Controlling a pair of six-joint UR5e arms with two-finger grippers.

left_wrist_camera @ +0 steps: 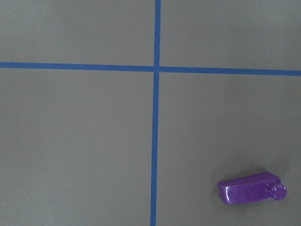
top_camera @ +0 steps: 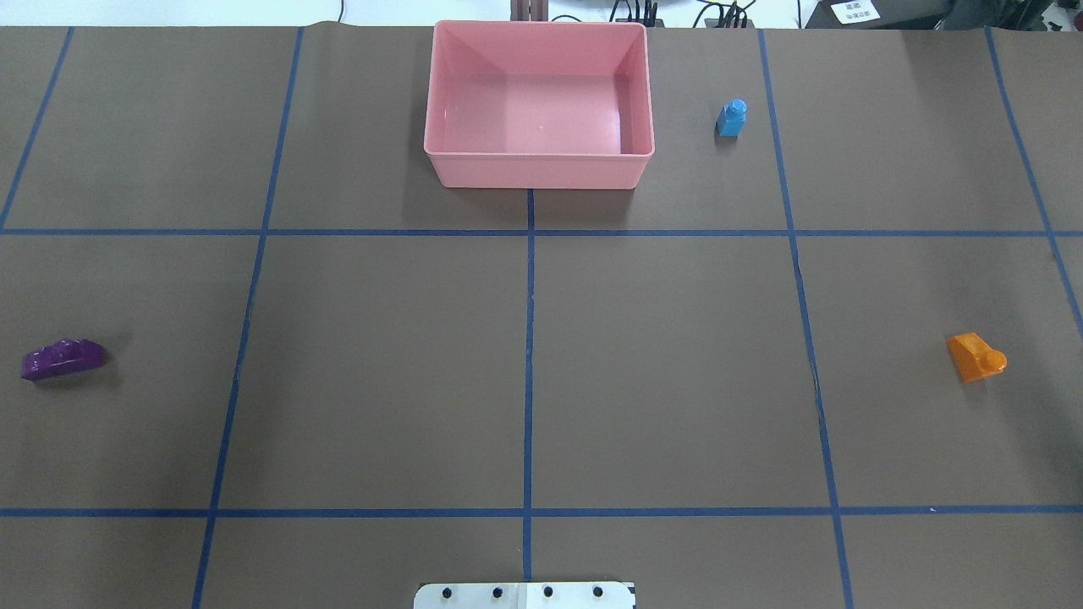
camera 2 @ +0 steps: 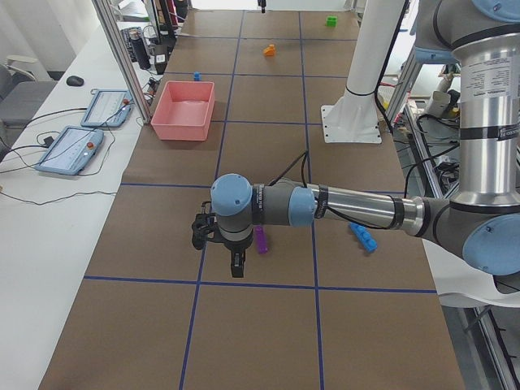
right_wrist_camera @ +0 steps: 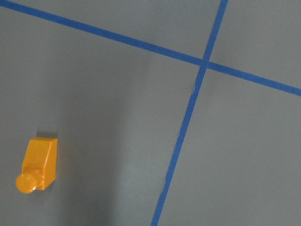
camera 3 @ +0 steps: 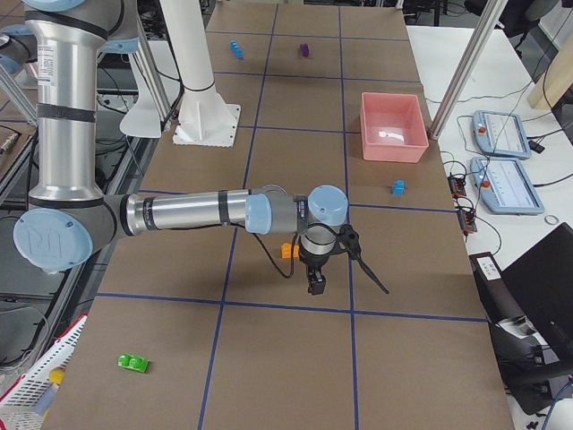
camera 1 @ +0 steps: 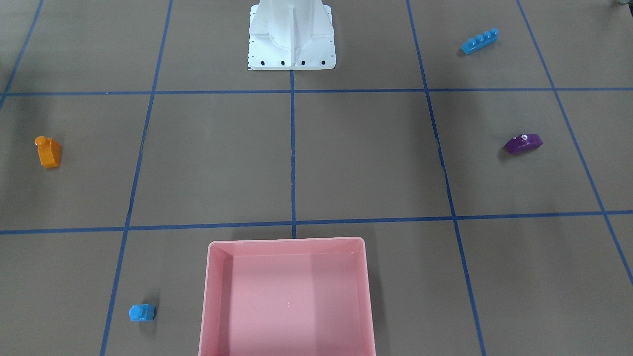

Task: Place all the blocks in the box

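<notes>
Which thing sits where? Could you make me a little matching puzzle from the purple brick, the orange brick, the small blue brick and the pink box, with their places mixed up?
Things:
1. purple brick
2. orange brick
3. small blue brick
4. pink box

Places:
A. middle of the table edge opposite the robot's white base
B. far out on the robot's right
C. close beside the box
D. far out on the robot's left

Pairs: 1-D, 2-B, 3-C, 4-A.
</notes>
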